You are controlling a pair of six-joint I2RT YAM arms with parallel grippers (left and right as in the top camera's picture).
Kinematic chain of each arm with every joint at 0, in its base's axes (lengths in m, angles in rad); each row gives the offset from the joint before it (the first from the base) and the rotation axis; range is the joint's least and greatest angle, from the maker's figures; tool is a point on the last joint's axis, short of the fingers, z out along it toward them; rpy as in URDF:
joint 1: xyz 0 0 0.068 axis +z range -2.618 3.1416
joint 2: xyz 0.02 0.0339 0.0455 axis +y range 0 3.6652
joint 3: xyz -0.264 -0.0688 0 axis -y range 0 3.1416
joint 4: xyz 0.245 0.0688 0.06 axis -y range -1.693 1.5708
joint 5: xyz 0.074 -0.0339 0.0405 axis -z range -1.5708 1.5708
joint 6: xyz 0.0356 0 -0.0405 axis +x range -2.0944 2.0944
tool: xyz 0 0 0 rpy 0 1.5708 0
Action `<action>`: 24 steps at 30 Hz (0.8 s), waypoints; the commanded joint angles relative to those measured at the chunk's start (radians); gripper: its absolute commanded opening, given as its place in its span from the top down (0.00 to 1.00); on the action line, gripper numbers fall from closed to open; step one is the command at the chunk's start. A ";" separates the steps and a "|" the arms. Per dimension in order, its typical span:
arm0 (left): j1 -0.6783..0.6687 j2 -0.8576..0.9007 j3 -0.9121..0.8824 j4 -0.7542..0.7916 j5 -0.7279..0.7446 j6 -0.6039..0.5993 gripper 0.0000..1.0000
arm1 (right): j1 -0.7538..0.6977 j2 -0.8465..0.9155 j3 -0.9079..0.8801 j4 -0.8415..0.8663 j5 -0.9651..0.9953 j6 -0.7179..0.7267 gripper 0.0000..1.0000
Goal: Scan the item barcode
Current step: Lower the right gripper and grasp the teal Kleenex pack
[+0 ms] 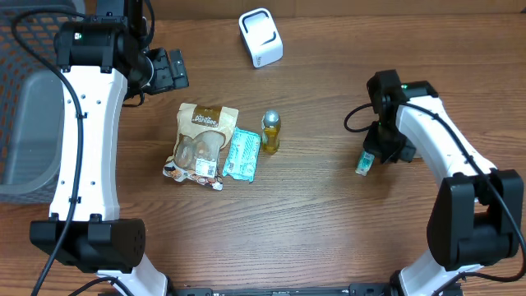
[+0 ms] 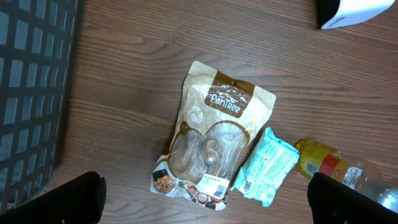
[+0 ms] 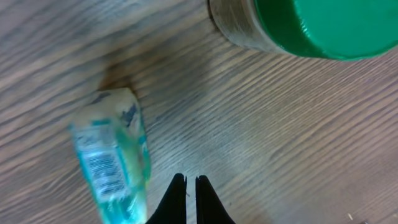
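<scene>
Work surface: a brown table with wood grain, matte and evenly lit. No walls are in view, only the tabletop and what stands at its edges.

Left edge: a grey mesh basket. Far edge, near centre: a white scanner, standing apart from everything else.

Centre group – three items side by side:
- a tan snack bag, lying flat, label up;
- a teal pack, its edge touching the bag;
- a yellow bottle standing upright, just beside the pack.

Right side: a small teal sachet lies flat on the wood, well apart from the centre group and the scanner. Its barcode faces up.

Left gripper: jaws released to full width, nothing between them. It hangs above the far left of the table, its camera looking down on the centre group.

Right gripper: fingertips pressed together, clenched on nothing. The tips sit just beside the sachet – close, but not on it.

A round green-topped object shows at the upper edge of the right wrist view; what it is cannot be told.
</scene>
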State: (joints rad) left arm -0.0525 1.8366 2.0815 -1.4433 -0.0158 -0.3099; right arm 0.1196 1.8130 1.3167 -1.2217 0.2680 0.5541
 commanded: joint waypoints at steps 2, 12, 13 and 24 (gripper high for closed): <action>0.000 0.002 0.015 0.004 0.005 0.011 0.00 | 0.003 -0.013 -0.039 0.030 0.026 0.025 0.96; 0.000 0.002 0.015 0.004 0.005 0.011 0.00 | 0.003 -0.013 -0.050 0.124 -0.240 -0.098 0.96; 0.000 0.002 0.015 0.004 0.005 0.011 0.00 | 0.003 -0.013 -0.050 0.134 -0.269 -0.113 0.96; 0.000 0.002 0.015 0.004 0.005 0.011 0.01 | 0.003 -0.013 -0.054 0.187 -0.262 -0.117 0.82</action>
State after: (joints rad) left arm -0.0525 1.8366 2.0815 -1.4433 -0.0158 -0.3099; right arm 0.1196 1.8130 1.2694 -1.0473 -0.0025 0.4473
